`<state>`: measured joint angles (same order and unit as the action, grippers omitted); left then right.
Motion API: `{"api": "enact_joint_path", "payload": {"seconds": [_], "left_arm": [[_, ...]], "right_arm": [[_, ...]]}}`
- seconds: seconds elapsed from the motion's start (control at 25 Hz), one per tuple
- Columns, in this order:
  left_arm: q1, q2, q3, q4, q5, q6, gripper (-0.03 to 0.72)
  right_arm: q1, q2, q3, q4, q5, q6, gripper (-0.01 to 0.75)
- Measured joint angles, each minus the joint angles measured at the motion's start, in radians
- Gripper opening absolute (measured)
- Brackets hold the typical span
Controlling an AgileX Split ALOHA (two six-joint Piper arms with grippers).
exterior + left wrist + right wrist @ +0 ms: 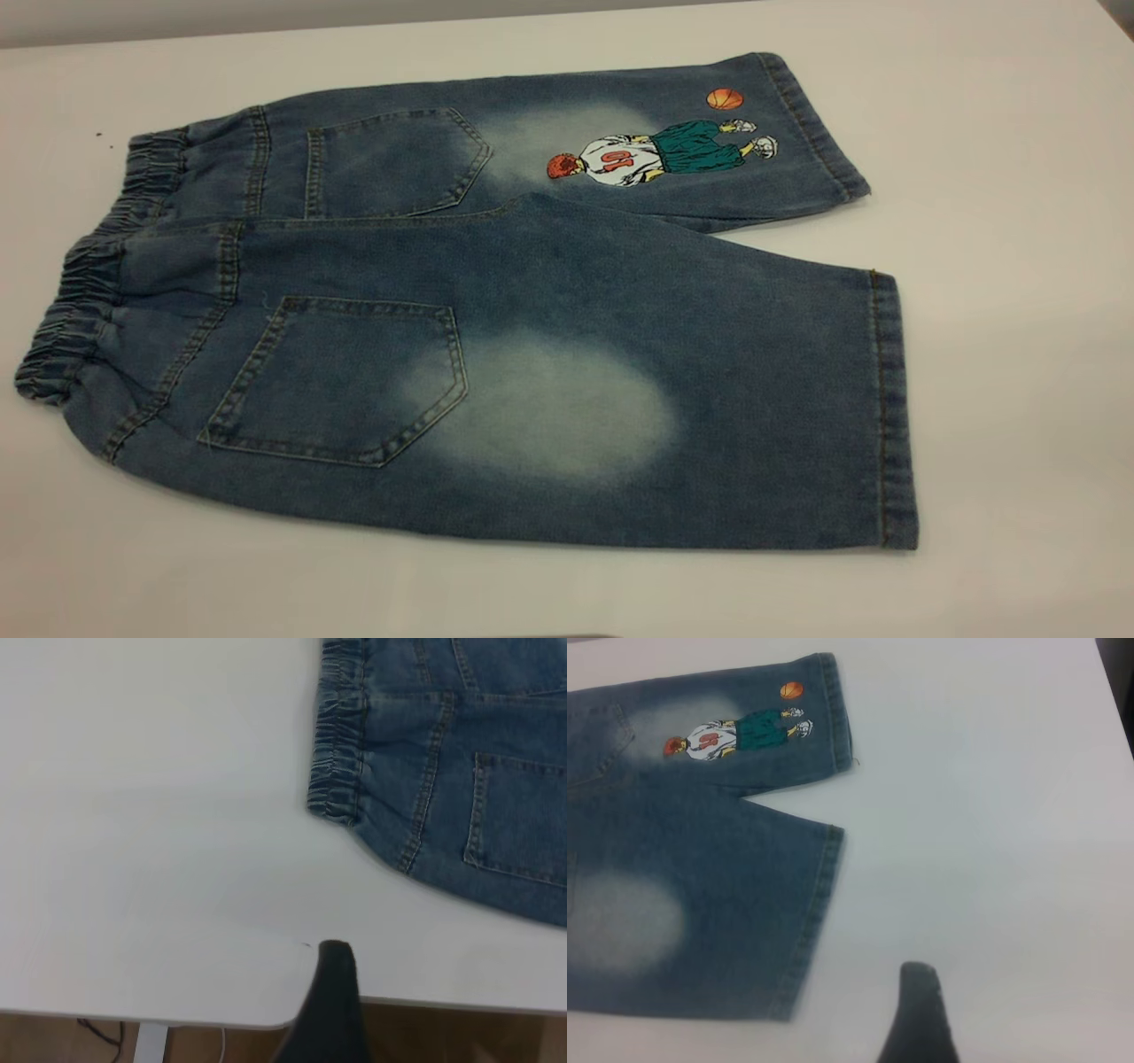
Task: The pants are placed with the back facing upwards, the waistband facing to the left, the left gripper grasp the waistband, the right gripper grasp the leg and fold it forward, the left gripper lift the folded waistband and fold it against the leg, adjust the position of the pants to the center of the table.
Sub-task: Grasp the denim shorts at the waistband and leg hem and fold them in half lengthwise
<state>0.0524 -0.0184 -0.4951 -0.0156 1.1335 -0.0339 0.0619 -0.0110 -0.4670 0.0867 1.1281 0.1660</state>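
The pants (532, 292) lie flat on the table (1019, 266), back up, with both back pockets showing. The gathered waistband (80, 292) is at the left. The plain leg (709, 399) with the whitish oval is nearer, and the printed leg (656, 151) lies behind it. Neither gripper shows in the exterior view. My left gripper (443, 979) hovers over the table's edge, short of the waistband (339, 735). One dark finger (335, 970) shows with nothing beside it. My right gripper (966, 992) hangs over bare table beside the leg's hem (819, 912), also showing one finger (919, 1001).
The table's near edge (177, 1020) runs just under the left gripper, with brown floor and a table leg (151, 1043) below it. A dark strip (1116, 673) marks the table's right side in the right wrist view.
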Motion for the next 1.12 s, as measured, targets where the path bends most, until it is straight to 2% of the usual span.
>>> {"api": "enact_joint_path", "payload": {"seconds": [0.24,0.36,0.64,0.88,1.12], "left_arm": [[0.0,0.024,-0.005,-0.014,-0.01,-0.01,0.591],[0.0,0.158,-0.021,0.002,-0.053,-0.027,0.591],[0.0,0.662,-0.081,0.188,-0.261,-0.196,0.591],[0.0,1.11,-0.125,0.196,-0.446,-0.162,0.591],[0.0,1.459,-0.196,0.152,-0.58,-0.104,0.591]], "right_arm": [[0.0,0.076,-0.044,0.005,-0.002,-0.001,0.446],[0.0,0.231,-0.079,0.04,-0.036,-0.011,0.444],[0.0,0.672,-0.09,0.207,-0.251,-0.166,0.444],[0.0,0.965,-0.09,0.422,-0.457,-0.382,0.444],[0.0,1.153,-0.09,0.589,-0.569,-0.544,0.444]]}}
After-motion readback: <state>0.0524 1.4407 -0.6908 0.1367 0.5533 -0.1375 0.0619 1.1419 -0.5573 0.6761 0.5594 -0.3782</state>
